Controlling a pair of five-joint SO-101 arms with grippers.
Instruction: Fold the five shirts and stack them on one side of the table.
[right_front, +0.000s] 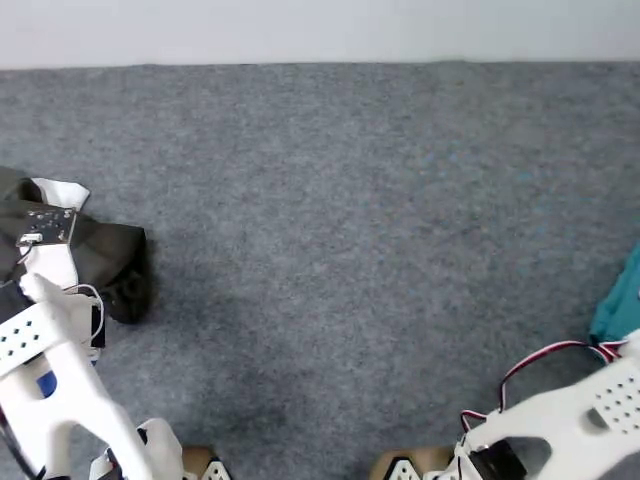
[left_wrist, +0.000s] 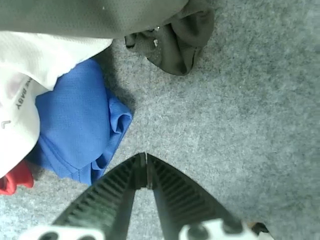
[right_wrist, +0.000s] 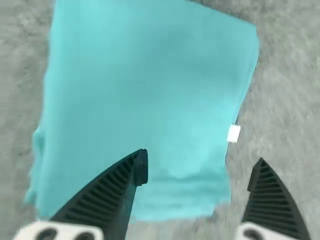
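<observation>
A heap of shirts lies at the table's left edge: a dark olive shirt on top, with a white shirt, a blue shirt and a bit of red shirt beside it. My left gripper hovers shut over the grey mat next to the blue shirt, holding nothing. A folded teal shirt lies at the table's right edge. My right gripper hangs open above its near end, with one fingertip over the cloth.
The grey felt table top stretches wide between the two arms. The left arm's white body stands over the shirt heap, and the right arm sits at the lower right with red and white cables.
</observation>
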